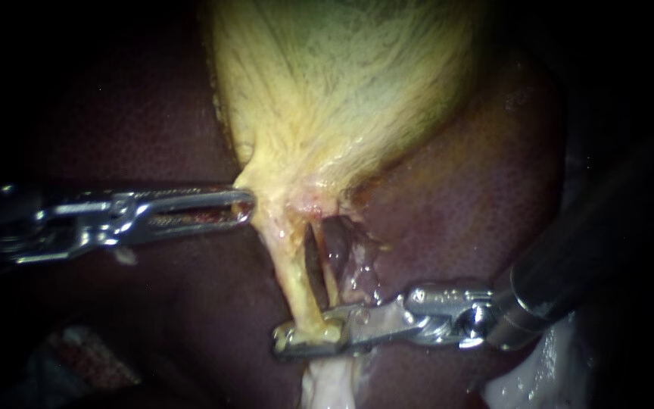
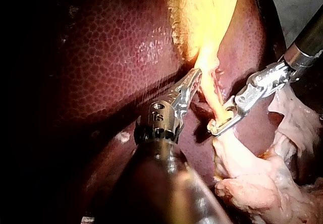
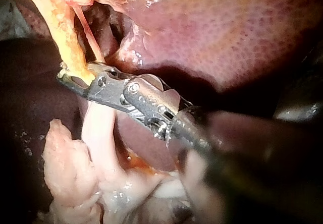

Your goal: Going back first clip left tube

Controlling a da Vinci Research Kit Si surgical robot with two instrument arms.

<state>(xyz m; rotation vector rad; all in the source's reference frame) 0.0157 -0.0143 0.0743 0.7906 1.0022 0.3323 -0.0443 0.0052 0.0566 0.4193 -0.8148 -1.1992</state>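
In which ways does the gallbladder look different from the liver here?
The gallbladder is pale yellow, the liver dark red-brown. The gallbladder's surface shows fine fibrous streaks; the liver's is finely speckled. The gallbladder narrows to a neck; the liver spreads broadly around it.

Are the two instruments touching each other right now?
No. In the endoscope view the left instrument ends at the gallbladder and the right instrument lower down at the tube, with liver between them.
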